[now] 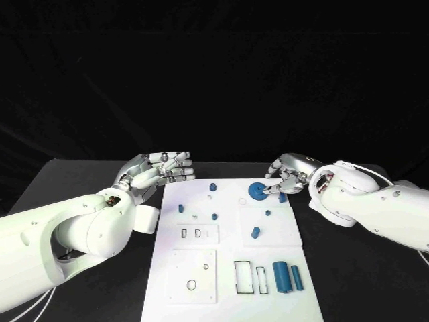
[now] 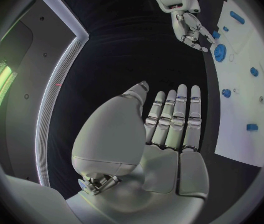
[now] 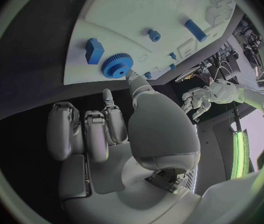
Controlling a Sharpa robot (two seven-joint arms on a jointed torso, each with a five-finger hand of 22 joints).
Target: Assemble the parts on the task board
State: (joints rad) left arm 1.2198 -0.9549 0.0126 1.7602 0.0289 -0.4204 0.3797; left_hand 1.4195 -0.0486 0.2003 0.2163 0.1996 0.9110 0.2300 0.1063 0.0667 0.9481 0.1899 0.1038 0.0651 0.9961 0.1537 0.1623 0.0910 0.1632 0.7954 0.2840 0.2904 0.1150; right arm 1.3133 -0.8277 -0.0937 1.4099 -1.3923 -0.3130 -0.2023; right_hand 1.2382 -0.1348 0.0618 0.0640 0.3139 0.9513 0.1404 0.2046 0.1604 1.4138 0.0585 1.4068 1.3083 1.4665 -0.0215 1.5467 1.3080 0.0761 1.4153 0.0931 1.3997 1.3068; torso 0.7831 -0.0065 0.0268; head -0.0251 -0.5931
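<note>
The right hand (image 1: 290, 176) sits at the far right part of the white board (image 1: 200, 268), with a fingertip touching the rim of the blue gear (image 1: 257, 192); in the right wrist view that one finger reaches out to the gear's toothed edge (image 3: 117, 65) while the others lie curled back toward the palm, holding nothing. So it presses or nudges the gear and has no grip on it. The gear lies flat on the board, just beside a small blue block (image 3: 94, 51) and near a small round hole in the plate. The left hand (image 1: 159, 171) hovers off the board's left edge, fingers straight and close together, holding nothing. The main risk, as I judge it, is that a single fingertip on the rim gives little control: a push off centre could spin the gear or slide it past its seat, and if it rides up on a peg it may tilt and jam. It could also bump the block beside it and shift that out of place. Two blue cylinders (image 1: 287, 276) lie beside their empty slots at the near right of the board, well apart from this work. With the left hand clear of the plate, nothing steadies the board should the push drag it sideways.
</note>
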